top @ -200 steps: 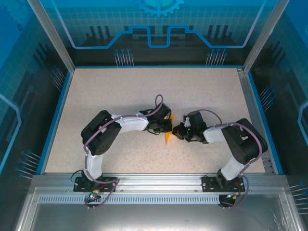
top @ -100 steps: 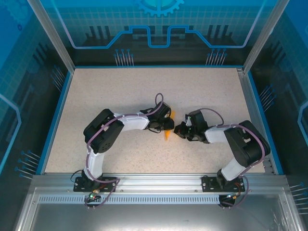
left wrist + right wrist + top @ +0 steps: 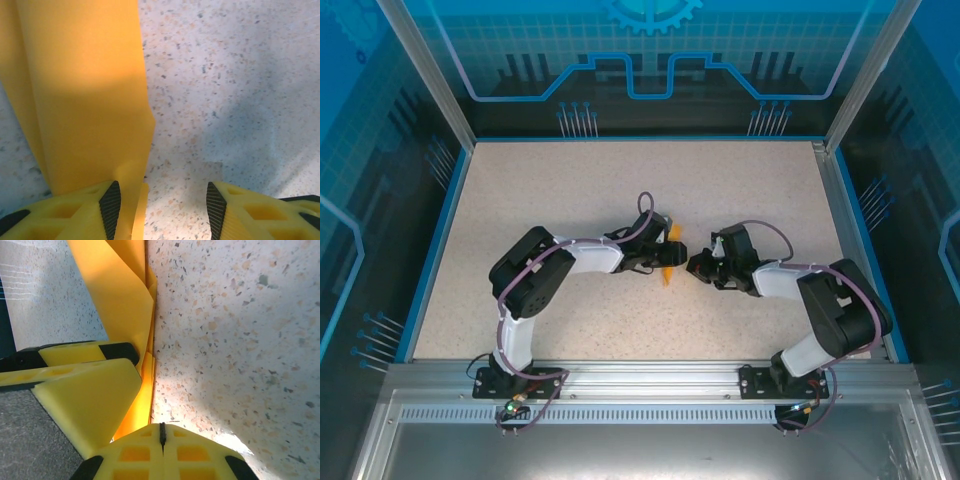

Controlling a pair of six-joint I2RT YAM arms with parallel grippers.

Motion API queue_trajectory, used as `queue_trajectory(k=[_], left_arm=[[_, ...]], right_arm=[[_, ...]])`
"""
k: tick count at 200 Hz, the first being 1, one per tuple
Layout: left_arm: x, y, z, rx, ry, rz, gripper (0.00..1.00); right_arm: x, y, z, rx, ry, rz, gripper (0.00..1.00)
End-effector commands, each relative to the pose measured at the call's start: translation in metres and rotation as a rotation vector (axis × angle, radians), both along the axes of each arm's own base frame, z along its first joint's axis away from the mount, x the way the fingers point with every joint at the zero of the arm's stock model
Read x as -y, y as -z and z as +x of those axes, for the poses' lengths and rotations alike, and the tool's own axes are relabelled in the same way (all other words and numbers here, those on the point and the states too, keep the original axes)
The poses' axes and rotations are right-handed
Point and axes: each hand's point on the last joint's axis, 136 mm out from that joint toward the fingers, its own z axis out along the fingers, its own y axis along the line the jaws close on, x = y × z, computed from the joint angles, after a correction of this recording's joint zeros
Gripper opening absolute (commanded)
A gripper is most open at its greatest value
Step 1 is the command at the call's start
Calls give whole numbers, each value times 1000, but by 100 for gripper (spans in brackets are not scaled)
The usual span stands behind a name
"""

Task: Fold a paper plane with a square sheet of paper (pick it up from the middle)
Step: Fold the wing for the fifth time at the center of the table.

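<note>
Orange-yellow paper (image 3: 85, 90) lies folded. Beside it we see the left gripper (image 3: 162, 200), jaws newly parted, just letting go. The right gripper (image 3: 161, 432) sits shut at its edge. Crease likely set.

Left pincer (image 3: 163, 197) opened wider, jaws now apart beside paper plane (image 3: 85, 75), right pincer (image 3: 698, 266) shifted slightly up-table

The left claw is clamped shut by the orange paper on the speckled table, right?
No, the left claw is open, its jaws standing apart, as the left wrist view shows; it is by the orange paper on the speckled table.
</note>
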Motion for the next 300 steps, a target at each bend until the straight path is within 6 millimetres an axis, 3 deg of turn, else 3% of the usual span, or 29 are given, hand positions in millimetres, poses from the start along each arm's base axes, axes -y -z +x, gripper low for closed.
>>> queue_trajectory(k=[1, 34, 80, 129, 167, 245, 280, 300], left_arm=[[13, 2, -19, -21, 83, -70, 53], [10, -8, -19, 8, 97, -113, 47], [2, -12, -21, 15, 115, -126, 30], [2, -15, -24, 23, 147, -132, 20], [3, -15, -24, 27, 156, -134, 18], [4, -14, -26, 26, 175, -137, 18], [6, -18, -26, 34, 185, -146, 18], [7, -20, -27, 39, 193, -149, 20]], right_arm=[[-7, -21, 8, 41, -57, 46, 0], [4, -19, 16, 34, -32, 64, 0], [24, -28, 28, 41, 3, 54, 0], [15, -24, 33, 15, -32, 58, 8], [7, -10, 33, -19, -55, 50, 16], [-12, -2, 39, -35, -109, 72, 22], [-15, 2, 37, -46, -119, 75, 21], [-17, 0, 37, -39, -123, 86, 12]])
